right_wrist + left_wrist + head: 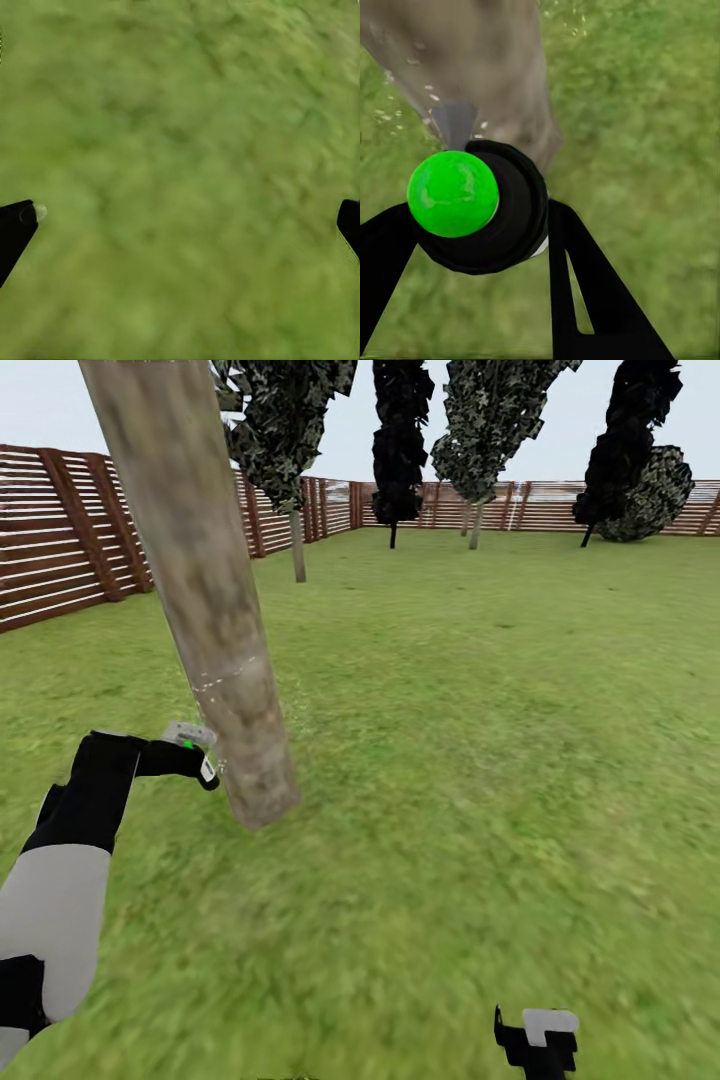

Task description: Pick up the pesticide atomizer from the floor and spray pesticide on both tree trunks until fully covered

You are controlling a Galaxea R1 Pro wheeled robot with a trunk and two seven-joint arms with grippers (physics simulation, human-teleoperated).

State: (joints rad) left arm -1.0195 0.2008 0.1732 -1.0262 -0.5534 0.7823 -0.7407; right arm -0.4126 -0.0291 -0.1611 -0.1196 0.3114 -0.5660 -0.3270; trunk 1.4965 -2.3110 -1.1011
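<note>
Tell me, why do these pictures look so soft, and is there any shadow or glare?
Head view: the tree trunk leans as if bent by the lens, the near grass is smeared, and no cast shadow shows at the trunk's foot. Left wrist view: the atomizer has soft highlights on its green cap, and the trunk is blurred. Right wrist view: blurred lawn, no glare.

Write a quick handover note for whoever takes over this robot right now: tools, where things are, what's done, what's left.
Left tool: shut on the sprayer, nozzle aimed at the near tree trunk.
Right tool: open, holding nothing, over grass.
Done: sprayer picked up; whitish specks of pesticide show on this trunk.
Left: coverage looks partial, so probably keep spraying here, then do the second pale-trunked tree by the fence.
</note>
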